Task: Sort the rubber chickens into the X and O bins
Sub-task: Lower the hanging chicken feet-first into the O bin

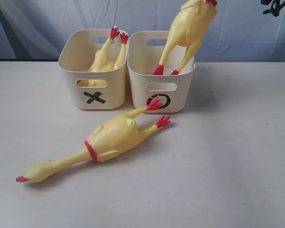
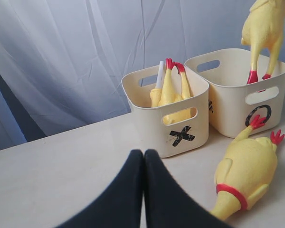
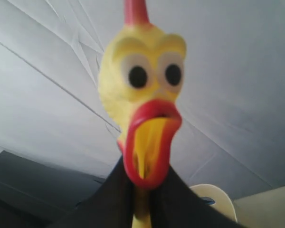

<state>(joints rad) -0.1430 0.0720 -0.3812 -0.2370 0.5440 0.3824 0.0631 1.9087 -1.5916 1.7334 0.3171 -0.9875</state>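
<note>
Yellow rubber takes up the middle of your right wrist view: the held chicken [image 3: 142,95] stares into the lens, and your right gripper [image 3: 141,194] is clamped on its neck. In the exterior view it hangs at the upper right, with its red feet down inside the O bin [image 1: 161,90]. Just left of that, the X bin [image 1: 92,90] holds a second chicken [image 1: 107,57], feet up. A third chicken [image 1: 109,140] lies on the table [image 1: 228,166] at lower centre, its feet near the O bin. Your left gripper [image 2: 143,154] has its fingers pressed together, holding nothing.
</note>
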